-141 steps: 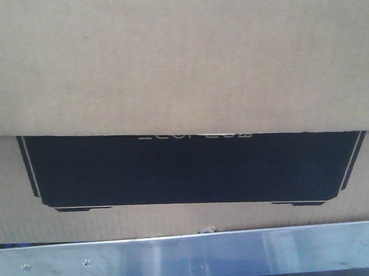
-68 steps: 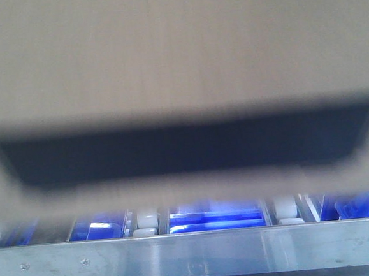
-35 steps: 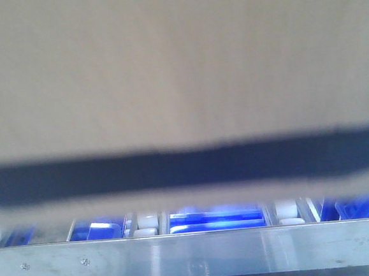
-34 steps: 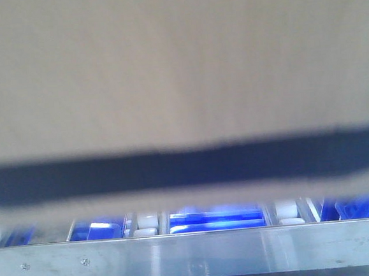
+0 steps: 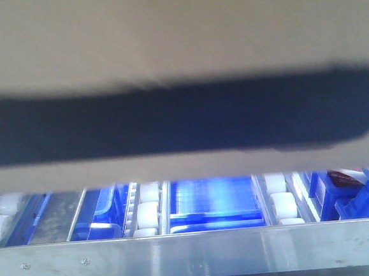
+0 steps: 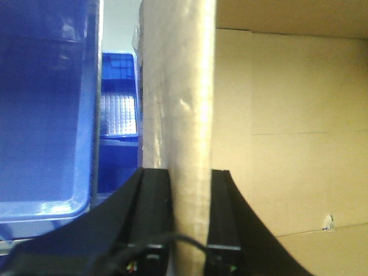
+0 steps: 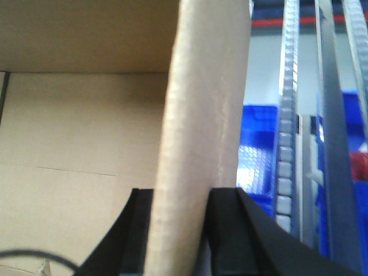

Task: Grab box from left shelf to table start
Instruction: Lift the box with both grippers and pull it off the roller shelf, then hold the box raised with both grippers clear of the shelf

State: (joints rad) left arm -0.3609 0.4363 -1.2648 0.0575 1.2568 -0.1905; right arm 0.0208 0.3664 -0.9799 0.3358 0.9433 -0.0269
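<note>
The tan cardboard box [image 5: 176,30] fills the upper part of the front view, blurred, with its dark navy panel [image 5: 170,123] as a wide band; its bottom edge hangs above the shelf's silvery metal rail [image 5: 194,255]. In the left wrist view my left gripper [image 6: 190,172] is shut on an upright wall of the box [image 6: 178,103], one black finger [image 6: 152,218] on each side. In the right wrist view my right gripper [image 7: 181,192] is likewise shut on the opposite box wall [image 7: 207,115]. The box's bare inside [image 6: 287,144] shows beside the wall.
Under the box, white rollers [image 5: 149,214] and blue bins [image 5: 212,203] sit behind the rail; something red [image 5: 344,176] lies at the right. A big blue bin [image 6: 46,115] stands close on the left gripper's outer side. A roller track [image 7: 284,144] and blue bins [image 7: 259,149] flank the right gripper.
The box has moved up in the front view. Its dark panel and bottom edge sit higher, uncovering more of the rollers and blue bins behind the rail.
</note>
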